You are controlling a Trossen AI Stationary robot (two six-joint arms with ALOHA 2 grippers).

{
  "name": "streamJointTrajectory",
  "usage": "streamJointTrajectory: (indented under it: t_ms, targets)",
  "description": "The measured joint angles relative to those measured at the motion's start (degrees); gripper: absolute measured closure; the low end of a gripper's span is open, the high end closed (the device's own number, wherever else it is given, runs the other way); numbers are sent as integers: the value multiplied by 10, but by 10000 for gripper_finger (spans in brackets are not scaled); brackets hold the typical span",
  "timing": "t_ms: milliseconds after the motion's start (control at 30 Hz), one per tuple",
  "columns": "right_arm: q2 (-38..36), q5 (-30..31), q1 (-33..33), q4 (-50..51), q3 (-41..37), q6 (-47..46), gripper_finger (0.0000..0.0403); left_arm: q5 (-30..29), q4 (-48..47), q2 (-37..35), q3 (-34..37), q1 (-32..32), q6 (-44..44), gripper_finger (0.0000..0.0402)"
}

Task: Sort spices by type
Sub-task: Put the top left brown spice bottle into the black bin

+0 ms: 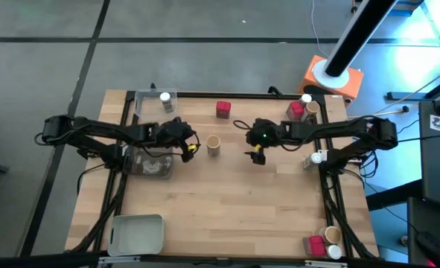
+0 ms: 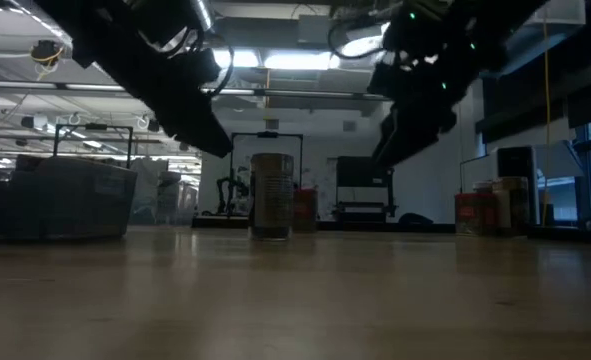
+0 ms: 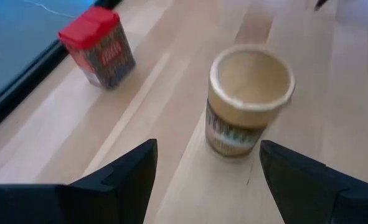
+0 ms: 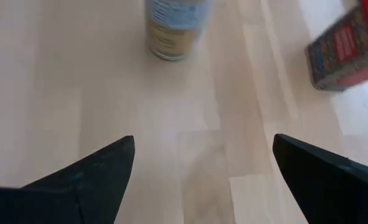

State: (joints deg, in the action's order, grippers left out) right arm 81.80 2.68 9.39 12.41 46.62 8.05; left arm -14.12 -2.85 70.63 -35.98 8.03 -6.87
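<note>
Left pincer (image 3: 205,180), part open and empty beside the jar (image 3: 247,102); light, rigid, best gripped mid-body.

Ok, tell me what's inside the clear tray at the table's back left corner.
One white-lidded jar stands in the clear tray by its far right corner. The rest looks bare. The left arm covers nothing of it, and the low view doesn't show it clearly.
</note>
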Motion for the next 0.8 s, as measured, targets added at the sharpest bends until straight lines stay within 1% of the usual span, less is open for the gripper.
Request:
streamJointTrajectory:
  t_ms: [133,267,367,500,667,800]
  targets:
    - [0,21,0,-50,-37,-4,22,22,1,0,-27,-1,4,136]
    - [0,23,0,-55,-43,-9,22,37,-13,0,-51,-6,17,133]
    - [0,23,0,-56,-44,-14,22,37,-2,0,-59,-13,49,112]
    - [0,23,0,-58,-44,-18,22,37,39,0,-60,-14,102,85]
    - [0,23,0,-59,-44,-31,22,37,41,0,-60,-21,101,78]
    - [0,23,0,-62,-44,-31,22,37,63,0,-60,-32,92,78]
